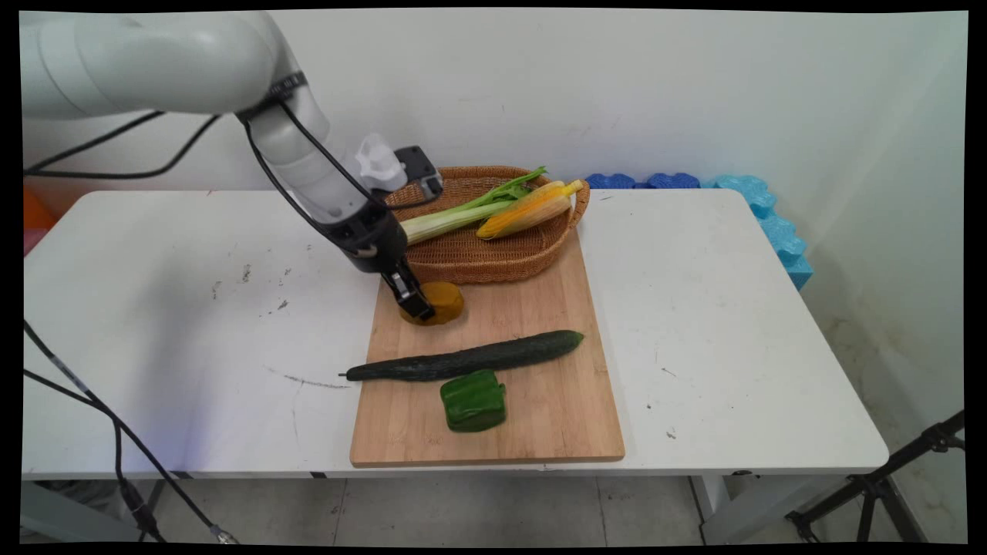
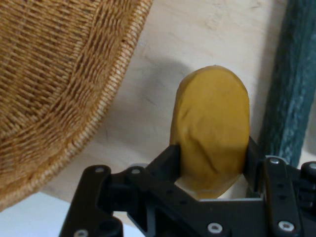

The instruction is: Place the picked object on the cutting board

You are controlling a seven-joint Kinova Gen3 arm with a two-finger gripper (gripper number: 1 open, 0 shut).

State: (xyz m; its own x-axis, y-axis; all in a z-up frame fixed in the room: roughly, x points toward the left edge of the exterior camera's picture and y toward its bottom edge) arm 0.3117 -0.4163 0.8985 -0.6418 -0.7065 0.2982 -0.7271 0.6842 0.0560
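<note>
Nearest the camera, one green bell pepper (image 1: 473,400) is seen on the wooden cutting board (image 1: 540,416), with one long cucumber (image 1: 466,358) lying just behind it across the board. Farther back, one yellow-brown potato (image 1: 445,301) is clamped between the fingers of the black gripper (image 1: 417,306), which is lowered onto the board's far left part. In the hand view the potato (image 2: 212,133) is seen between the two fingers (image 2: 170,160), their pads pressed to its sides; its lower end is hidden by the black linkage. One woven wicker basket (image 1: 493,262) is set just beyond the potato, its left rim hidden by the arm. Inside it one ear of corn (image 1: 528,210) and one celery stalk (image 1: 463,213) are laid side by side.
</note>
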